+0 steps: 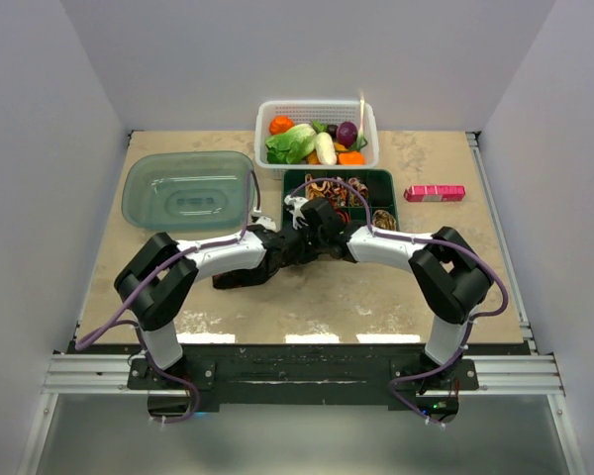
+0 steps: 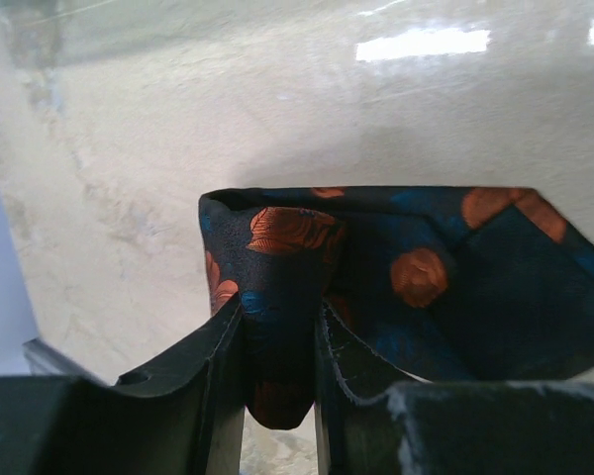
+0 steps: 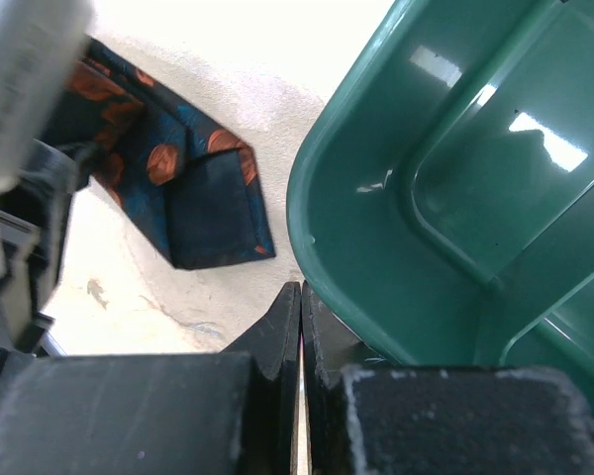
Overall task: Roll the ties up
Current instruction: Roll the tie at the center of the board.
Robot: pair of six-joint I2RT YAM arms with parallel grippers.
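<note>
The black tie with orange-red spots [image 2: 416,267] lies folded on the beige table. My left gripper [image 2: 280,336] is shut on its folded end, with fabric pinched between both fingers. In the top view the tie [image 1: 236,280] trails right from the left gripper's fingers. My right gripper [image 3: 300,297] is shut and empty, its tips on the table beside the green tray's outer wall [image 3: 376,247]. The tie's pointed end [image 3: 213,203] lies just ahead and left of it. In the top view the right gripper [image 1: 305,228] sits at the tray's near left corner. Small rolled patterned ties [image 1: 329,188] sit in the tray.
The green compartment tray [image 1: 295,178] stands mid-table behind the grippers. A white basket [image 1: 262,129] of toy vegetables is behind it. A translucent green container [image 1: 188,188] is at the back left. A pink box [image 1: 435,193] lies to the right.
</note>
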